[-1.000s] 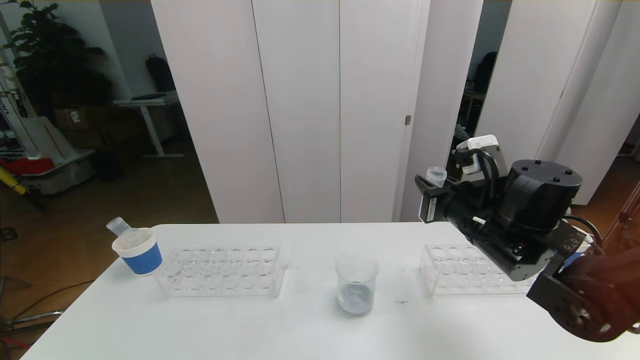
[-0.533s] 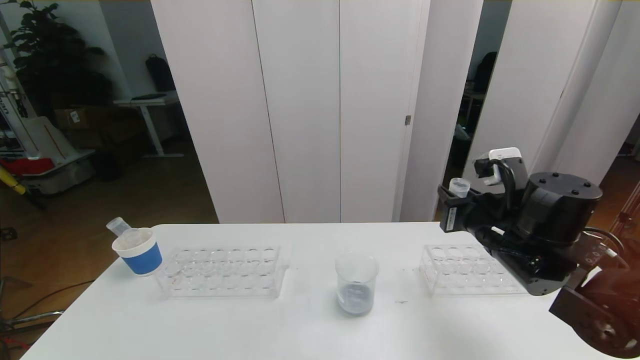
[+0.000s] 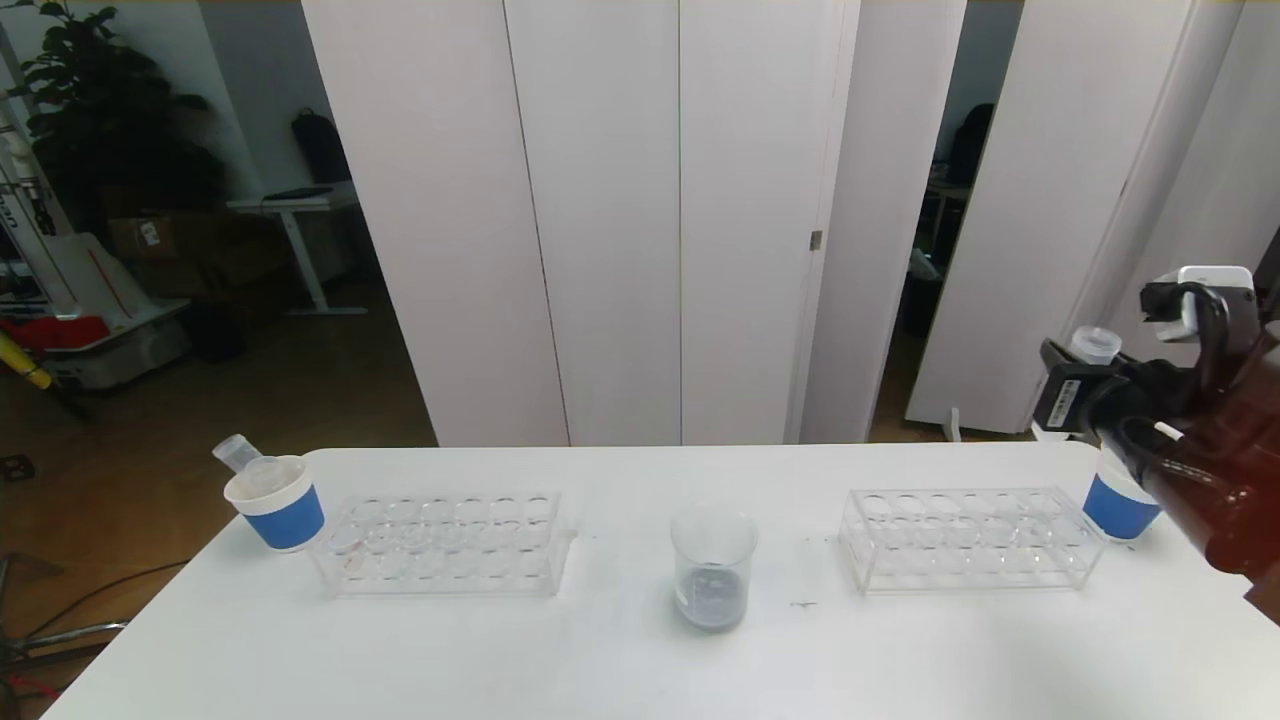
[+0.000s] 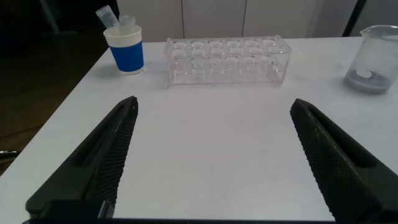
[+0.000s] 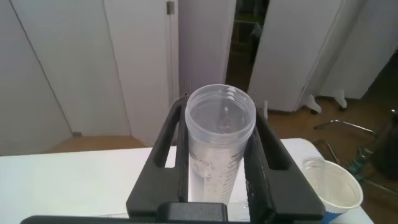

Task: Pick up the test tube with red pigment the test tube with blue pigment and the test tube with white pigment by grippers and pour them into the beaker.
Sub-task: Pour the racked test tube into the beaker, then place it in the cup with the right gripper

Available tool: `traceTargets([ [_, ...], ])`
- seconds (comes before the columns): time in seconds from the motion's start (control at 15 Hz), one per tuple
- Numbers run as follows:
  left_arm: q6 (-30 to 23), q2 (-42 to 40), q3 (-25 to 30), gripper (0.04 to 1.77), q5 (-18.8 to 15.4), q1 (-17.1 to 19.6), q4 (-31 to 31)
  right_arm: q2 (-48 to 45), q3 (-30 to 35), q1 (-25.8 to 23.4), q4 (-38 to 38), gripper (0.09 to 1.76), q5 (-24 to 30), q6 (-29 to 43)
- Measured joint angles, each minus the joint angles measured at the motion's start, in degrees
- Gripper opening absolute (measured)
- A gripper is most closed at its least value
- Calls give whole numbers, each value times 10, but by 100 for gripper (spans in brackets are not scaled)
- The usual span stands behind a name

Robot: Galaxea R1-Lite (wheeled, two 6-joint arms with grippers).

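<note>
Right black end effector (image 3: 1075,385) clenched on clear, emptied-looking plastic test tube (image 3: 1092,346) above surface's right edge, left end effector (image 4: 211,155) released; clear glass beaker (image 3: 712,566) mid-surface holds greyish mix, so pouring appears largely done.

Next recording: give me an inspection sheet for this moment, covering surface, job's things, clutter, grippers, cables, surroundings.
Surface: white table, dry.
Job's things: beaker centre, greyish liquid inside; empty test tube upright in the right gripper.
Clutter: two clear racks; left paper cup holding tubes; right paper cup beside the right rack.
Grippers: right gripper shut on the tube, above the right cup; left gripper open, low over the near table.
Cables: on the right arm.
Surroundings: white panels, plant, desk.
</note>
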Motion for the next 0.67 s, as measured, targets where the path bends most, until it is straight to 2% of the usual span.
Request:
traceTargets([
  [0.33,0,0,0,175,0,0,0,-31,23,-158,-49,58,53,-12],
  [0.67,0,0,0,175,0,0,0,-18,30,-298,-69,58,103,-1],
])
